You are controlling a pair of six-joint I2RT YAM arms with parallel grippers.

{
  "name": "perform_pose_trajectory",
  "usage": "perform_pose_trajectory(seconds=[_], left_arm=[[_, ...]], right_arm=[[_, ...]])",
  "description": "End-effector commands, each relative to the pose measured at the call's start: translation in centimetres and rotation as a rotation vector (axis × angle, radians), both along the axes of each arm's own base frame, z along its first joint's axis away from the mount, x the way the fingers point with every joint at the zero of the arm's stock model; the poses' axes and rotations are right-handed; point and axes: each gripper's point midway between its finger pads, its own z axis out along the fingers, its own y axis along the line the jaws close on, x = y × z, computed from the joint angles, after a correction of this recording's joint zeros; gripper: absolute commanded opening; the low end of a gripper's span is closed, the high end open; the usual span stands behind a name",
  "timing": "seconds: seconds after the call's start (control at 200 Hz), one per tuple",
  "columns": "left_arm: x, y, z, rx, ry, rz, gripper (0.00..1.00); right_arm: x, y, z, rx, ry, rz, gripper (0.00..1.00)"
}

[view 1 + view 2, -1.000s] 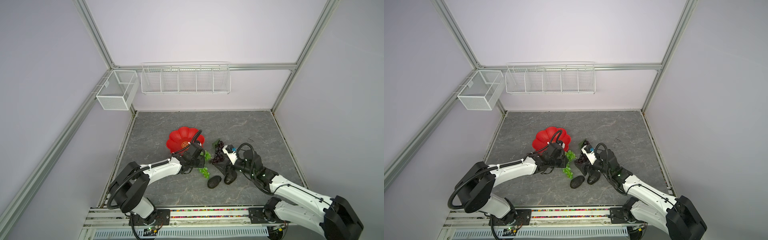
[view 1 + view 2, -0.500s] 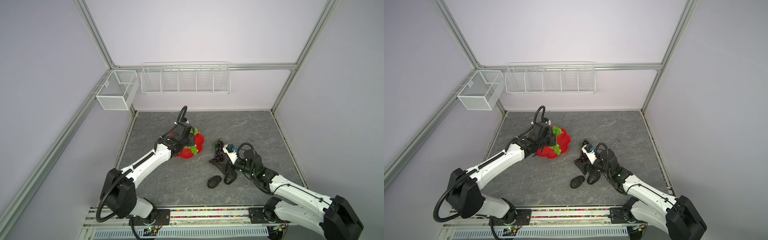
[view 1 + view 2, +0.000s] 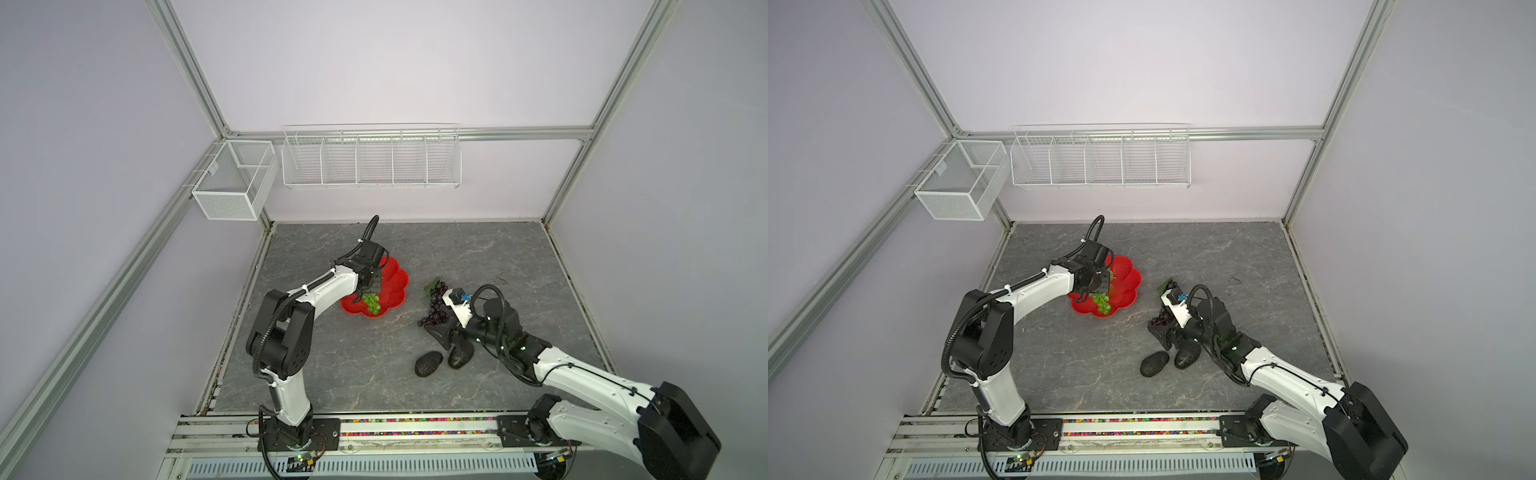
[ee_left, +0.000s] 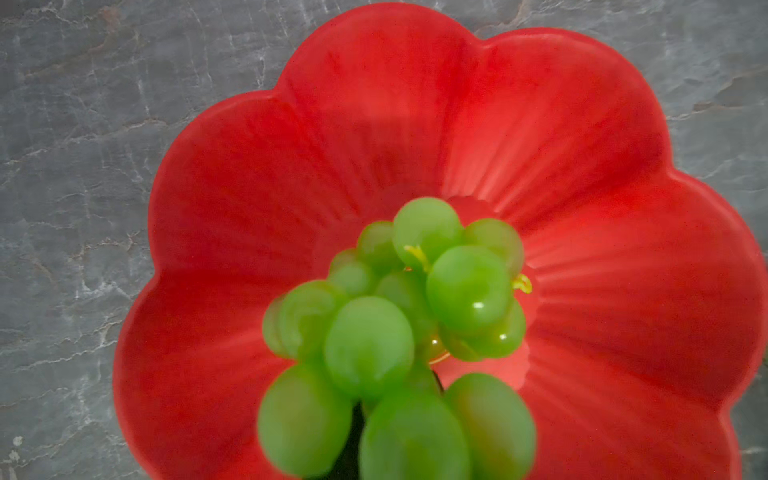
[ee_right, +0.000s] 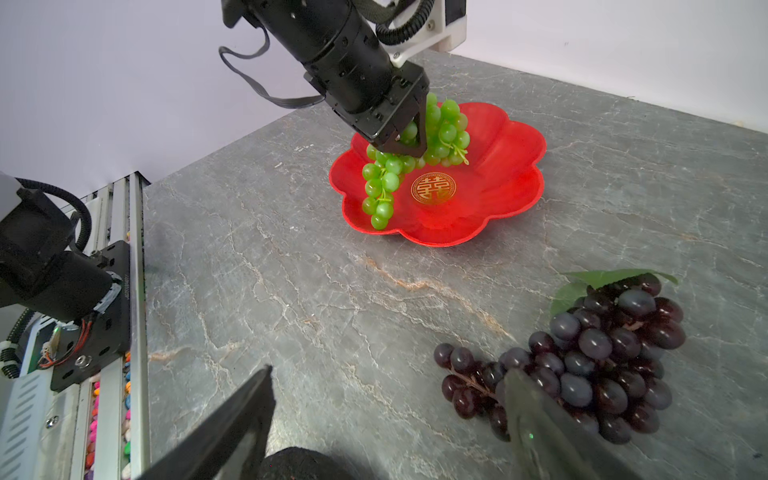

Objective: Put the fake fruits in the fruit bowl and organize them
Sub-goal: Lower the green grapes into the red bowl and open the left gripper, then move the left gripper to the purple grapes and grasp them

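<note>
Dangling green grape bunch (image 5: pixel 446 131), glossy, translucent.

Left arm (image 3: pixel 324 286): base on the front rail, shoulder link raised, forearm stretched forward and roughly level, wrist bent downward. Left gripper (image 5: pixel 409 145): points steeply down, jaws drawn nearly together on the green grapes (image 5: pixel 446 133). The bunch bulges out to either side of the jaws and hangs below the tips. In the left wrist view the bunch hides the fingers.

Right arm (image 3: pixel 582 376): base on the front rail, upper link low, forearm reaching forward and inward, close to the surface. Right gripper (image 5: pixel 386 415): angled forward and down, jaws wide apart. Both fingers (image 5: pixel 237 419) are in view, dark and tapering.
</note>
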Motion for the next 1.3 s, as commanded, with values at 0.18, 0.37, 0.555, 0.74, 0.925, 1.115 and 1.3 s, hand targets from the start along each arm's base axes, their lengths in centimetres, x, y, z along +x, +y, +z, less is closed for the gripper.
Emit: perform_pose_trajectory(seconds=[0.18, 0.37, 0.555, 0.74, 0.925, 1.115, 1.3], left_arm=[[1.3, 0.6, 1.8, 0.040, -0.052, 0.018, 0.54], [0.1, 0.0, 4.4, 0.010, -0.113, -0.004, 0.57], [-4.3, -7.3, 7.0, -0.154, -0.160, -0.260, 0.66], [-7.7, -14.5, 5.9, -0.387, -0.072, -0.444, 0.68], [-10.0, -19.7, 3.0, -0.371, 0.030, -0.522, 0.70], [-10.2, -21.7, 0.1, -0.344, 0.074, -0.519, 0.73], [-9.4, -22.8, -1.5, -0.323, 0.076, -0.499, 0.75]], right_arm=[[0.2, 0.0, 1.1, 0.025, -0.031, -0.007, 0.88], [0.5, -0.4, 1.1, 0.017, -0.038, -0.038, 0.88], [3.6, -3.6, -0.2, 0.050, 0.083, -0.210, 0.89], [4.7, -5.8, -0.6, 0.119, 0.159, -0.282, 0.88], [5.7, -8.1, -1.7, 0.110, 0.212, -0.388, 0.89], [5.8, -9.7, -1.2, 0.130, 0.195, -0.444, 0.89], [5.6, -10.0, -0.7, 0.136, 0.178, -0.450, 0.89]])
